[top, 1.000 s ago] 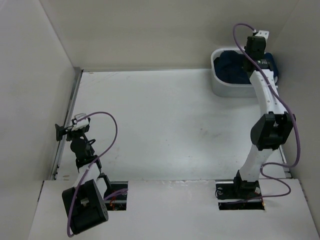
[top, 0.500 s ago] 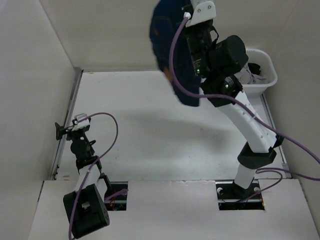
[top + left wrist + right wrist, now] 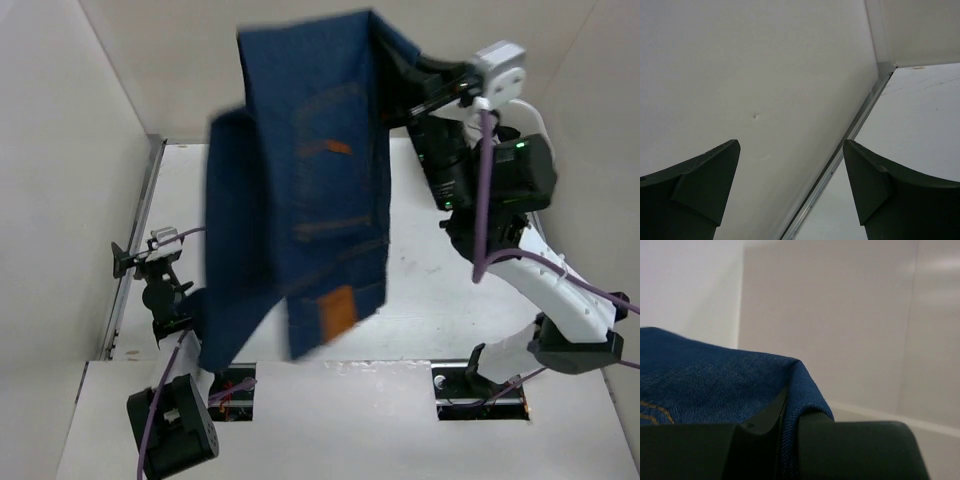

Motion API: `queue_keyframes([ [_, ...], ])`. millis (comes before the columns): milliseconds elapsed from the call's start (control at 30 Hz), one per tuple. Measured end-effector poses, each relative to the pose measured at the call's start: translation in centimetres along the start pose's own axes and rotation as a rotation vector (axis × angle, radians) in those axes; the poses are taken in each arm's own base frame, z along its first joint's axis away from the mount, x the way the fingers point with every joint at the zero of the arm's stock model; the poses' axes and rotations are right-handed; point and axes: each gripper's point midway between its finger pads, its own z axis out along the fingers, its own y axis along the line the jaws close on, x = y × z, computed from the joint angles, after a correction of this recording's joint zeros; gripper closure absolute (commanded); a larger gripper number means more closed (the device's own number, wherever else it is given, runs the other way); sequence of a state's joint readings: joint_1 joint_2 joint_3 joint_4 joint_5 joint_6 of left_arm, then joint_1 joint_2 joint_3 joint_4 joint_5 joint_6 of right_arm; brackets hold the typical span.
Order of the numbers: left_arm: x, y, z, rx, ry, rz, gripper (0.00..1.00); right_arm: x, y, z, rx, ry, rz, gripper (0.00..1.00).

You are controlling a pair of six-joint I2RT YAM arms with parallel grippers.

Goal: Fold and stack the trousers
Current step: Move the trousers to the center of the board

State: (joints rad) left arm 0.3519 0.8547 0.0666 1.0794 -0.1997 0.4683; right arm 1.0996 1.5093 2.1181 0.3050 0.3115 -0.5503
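Note:
The dark blue denim trousers (image 3: pixel 300 190) hang in the air, close to the top camera, with orange stitching and a tan patch near their lower end. My right gripper (image 3: pixel 392 62) is shut on their upper edge and holds them high above the table. In the right wrist view the denim (image 3: pixel 715 385) is pinched between the dark fingers (image 3: pixel 855 447). My left gripper (image 3: pixel 122 262) is open and empty near the table's left edge, by the wall. In the left wrist view its fingers (image 3: pixel 875 185) stand wide apart, with the wall and a metal rail (image 3: pixel 840 165) between them.
A white bin (image 3: pixel 535 125) at the back right is mostly hidden behind the right arm. The hanging trousers hide much of the table's middle and left. White walls close in the table (image 3: pixel 430 310) on the left, back and right.
My right gripper lifted the trousers out of the bin and swung them up and to the left; they now hang folded over. The left arm has stayed still.

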Motion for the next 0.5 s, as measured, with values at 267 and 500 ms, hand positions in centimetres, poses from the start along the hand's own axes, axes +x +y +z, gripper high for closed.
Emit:
queue_keyframes([
  [267, -3.7, 1.1, 1.7, -0.01, -0.055, 0.05, 0.08, 29.8, -0.5, -14.9, 0.167, 0.792, 0.167, 0.52],
  [500, -10.6, -4.6, 4.7, 0.364, -0.046, 0.061, 0.11, 50.2, -7.5, -39.0, 0.492, 1.571, 0.306, 0.0],
])
